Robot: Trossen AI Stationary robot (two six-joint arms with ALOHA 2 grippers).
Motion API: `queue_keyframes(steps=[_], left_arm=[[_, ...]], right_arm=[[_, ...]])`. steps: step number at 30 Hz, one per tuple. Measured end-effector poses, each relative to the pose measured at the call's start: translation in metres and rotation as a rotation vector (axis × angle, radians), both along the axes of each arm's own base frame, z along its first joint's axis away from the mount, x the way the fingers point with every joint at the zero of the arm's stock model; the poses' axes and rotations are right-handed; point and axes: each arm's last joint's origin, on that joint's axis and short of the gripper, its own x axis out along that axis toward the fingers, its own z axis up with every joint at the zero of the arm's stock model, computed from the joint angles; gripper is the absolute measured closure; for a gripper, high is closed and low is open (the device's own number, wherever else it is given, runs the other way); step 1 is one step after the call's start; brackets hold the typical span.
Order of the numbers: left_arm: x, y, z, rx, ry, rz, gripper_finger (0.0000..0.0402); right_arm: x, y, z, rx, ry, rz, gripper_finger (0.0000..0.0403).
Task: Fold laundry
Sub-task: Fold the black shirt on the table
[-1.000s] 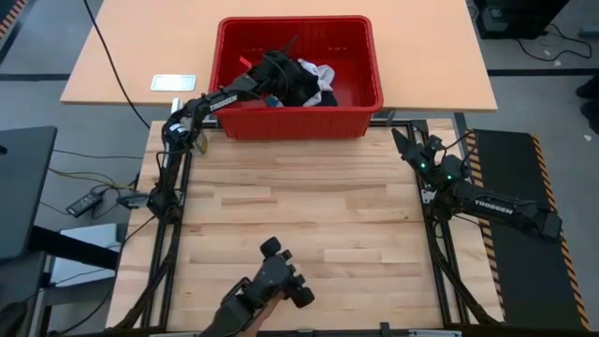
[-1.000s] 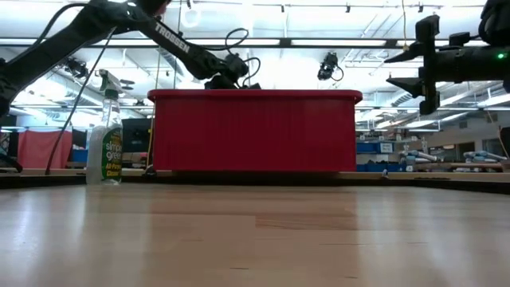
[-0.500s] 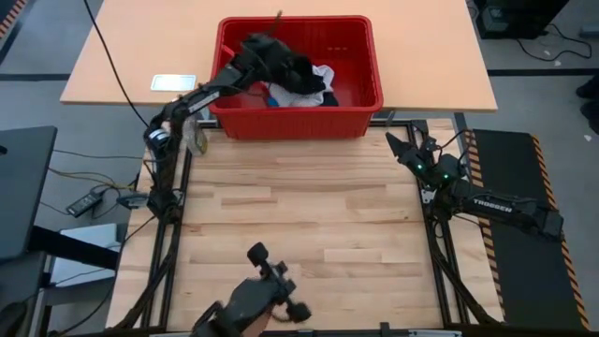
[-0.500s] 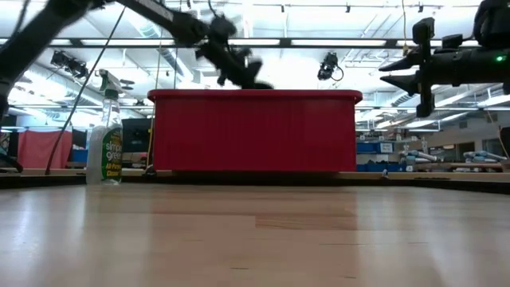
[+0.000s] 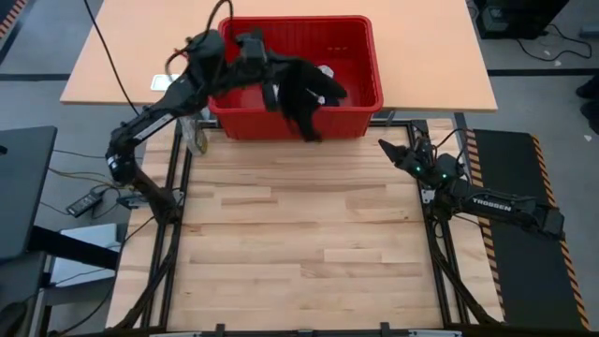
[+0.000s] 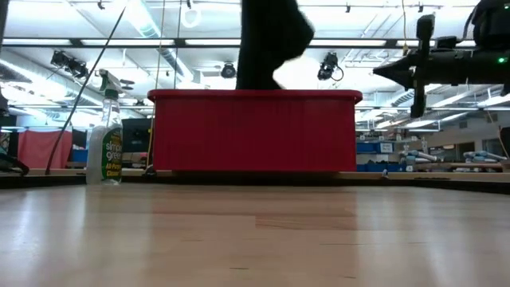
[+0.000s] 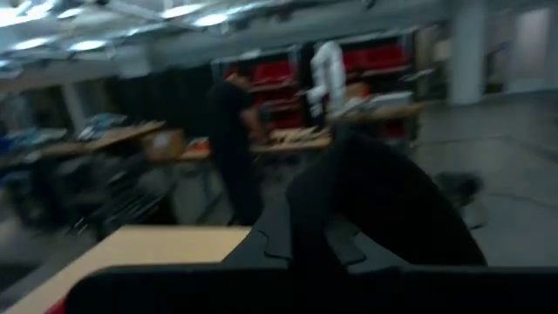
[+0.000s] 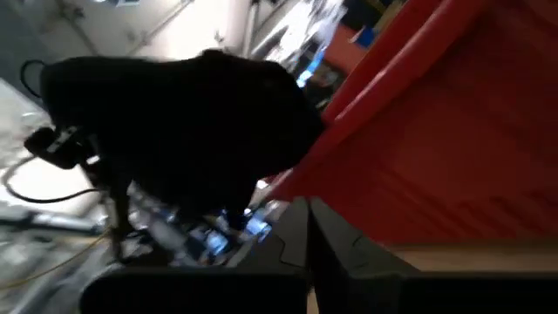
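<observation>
Black cloth: the black shirt [image 5: 304, 94] hangs from the left tool [image 5: 253, 49], clenched on it above the red basket [image 5: 360, 98] at the counter's [image 5: 309, 234] far edge, evidently lifted clear for spreading. A white garment [image 5: 325, 70] lies in the basket. The right tool [image 5: 386, 148], clenched on nothing, waits at the counter's right edge.

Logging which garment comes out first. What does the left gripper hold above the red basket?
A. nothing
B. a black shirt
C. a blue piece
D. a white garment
B: the left gripper is shut on the black shirt, which hangs over the red basket.
</observation>
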Motion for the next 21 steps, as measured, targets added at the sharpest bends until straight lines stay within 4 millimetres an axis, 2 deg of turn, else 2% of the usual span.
queue_keyframes(steps=[4, 11, 16, 21], left_arm=[[0.002, -0.037, 0.012, -0.038, -0.06, -0.117, 0.0387], [0.017, -0.089, 0.014, -0.161, -0.086, -0.292, 0.0385], [0.034, -0.115, 0.005, -0.292, -0.082, -0.13, 0.0384], [0.049, -0.132, -0.006, -0.374, -0.064, -0.092, 0.0384]], right_arm=[[0.001, 0.004, 0.011, -0.072, -0.05, 0.124, 0.0394], [0.007, 0.013, 0.055, -0.307, -0.057, 0.261, 0.0369], [0.013, 0.022, 0.081, -0.515, -0.005, 0.352, 0.0333], [0.018, 0.031, 0.09, -0.551, -0.005, 0.42, 0.0274]])
